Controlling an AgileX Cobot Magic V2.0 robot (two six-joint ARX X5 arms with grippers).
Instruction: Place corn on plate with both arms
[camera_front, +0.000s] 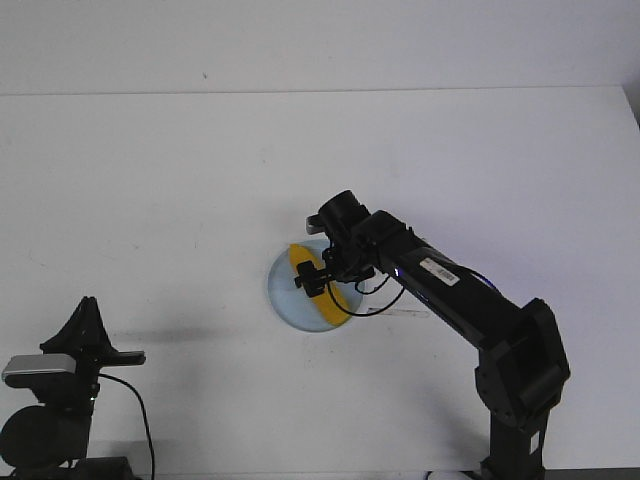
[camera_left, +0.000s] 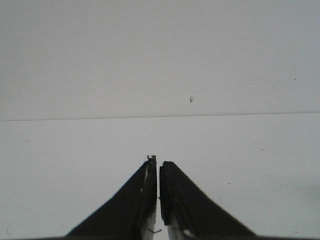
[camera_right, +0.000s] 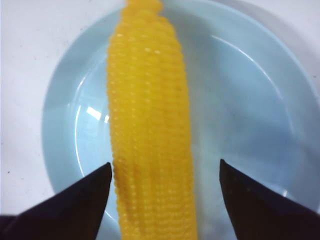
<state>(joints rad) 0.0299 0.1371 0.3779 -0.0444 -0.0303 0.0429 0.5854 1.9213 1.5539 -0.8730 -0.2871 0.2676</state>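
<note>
Corn (camera_right: 150, 140) on plate (camera_right: 250, 100), between spread right gripper (camera_right: 165, 175) fingers.

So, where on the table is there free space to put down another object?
The white table is bare to the left of the plate, and along the far edge. The near-left corner holds the left arm. The middle is crowded: the corn fills the plate, with the right gripper over it, jaws open.
</note>
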